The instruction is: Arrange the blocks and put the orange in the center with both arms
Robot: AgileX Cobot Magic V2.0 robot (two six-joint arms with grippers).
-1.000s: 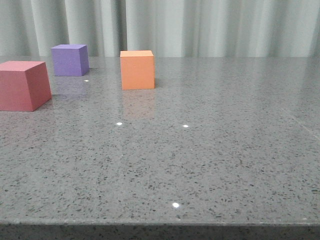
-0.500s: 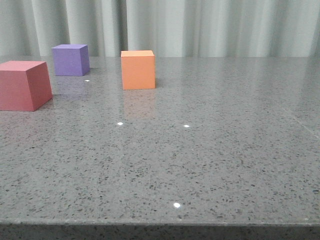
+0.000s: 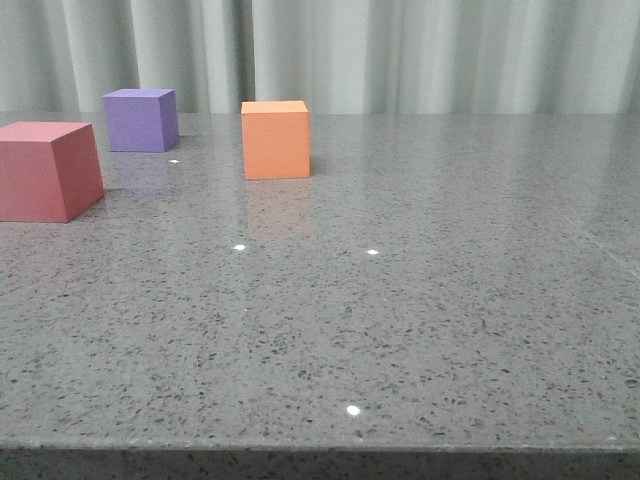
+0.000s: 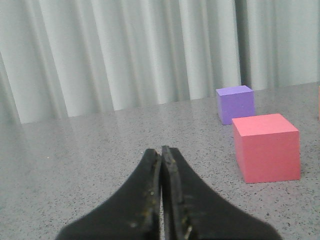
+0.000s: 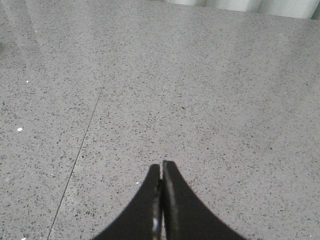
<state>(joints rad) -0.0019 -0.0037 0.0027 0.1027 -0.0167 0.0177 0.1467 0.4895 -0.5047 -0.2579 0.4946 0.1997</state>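
Three cubes stand on the speckled grey tabletop (image 3: 420, 300) in the front view. The orange cube (image 3: 275, 139) is at the back, left of the middle. The purple cube (image 3: 141, 119) stands farther back left, and the pinkish-red cube (image 3: 45, 170) sits at the left edge. Neither arm shows in the front view. My left gripper (image 4: 161, 151) is shut and empty above bare stone, with the pinkish-red cube (image 4: 266, 147) and purple cube (image 4: 235, 104) ahead of it and apart. My right gripper (image 5: 161, 166) is shut and empty over bare stone; no block shows in its view.
A pale pleated curtain (image 3: 400, 55) hangs behind the table's far edge. The table's front edge (image 3: 320, 447) runs across the bottom of the front view. A thin seam (image 5: 80, 150) crosses the stone beside the right gripper.
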